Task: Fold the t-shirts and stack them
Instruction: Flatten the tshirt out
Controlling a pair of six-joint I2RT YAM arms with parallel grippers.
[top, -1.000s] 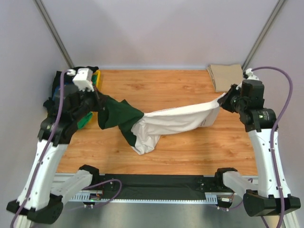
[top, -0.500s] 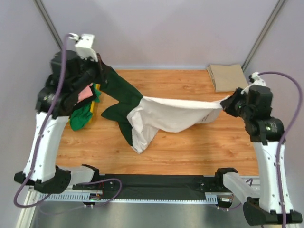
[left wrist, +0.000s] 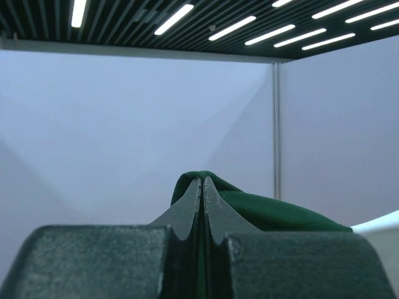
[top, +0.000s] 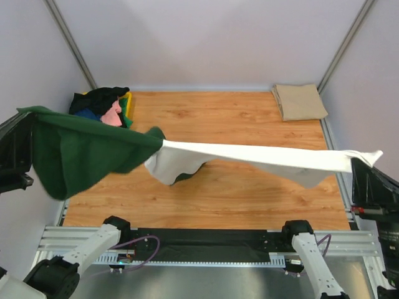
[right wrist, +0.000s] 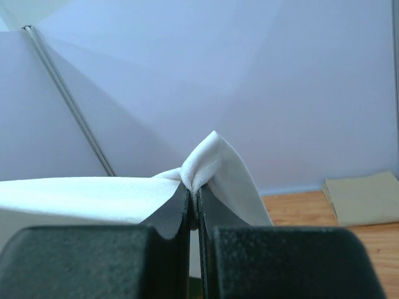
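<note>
The cream t-shirt (top: 249, 156) hangs stretched between the 2 tools, raised above the bench (top: 237, 118). The left tool (left wrist: 202, 184) is clamped tight on the shirt's dark green sleeve (top: 75, 152), with cloth bulging just past its fingertips. The right tool (right wrist: 194, 189) is pinched closed on a fold of the cream edge at the opposite end. The shirt's middle sags low; whether it touches the bench is unclear. In the back-left corner a heap of t-shirts (top: 100, 99), black, blue and pink, lies over a yellow tray (top: 129, 101), just behind the sleeve. A folded tan t-shirt (top: 300, 101) lies flat in the back-right corner, well apart.
</note>
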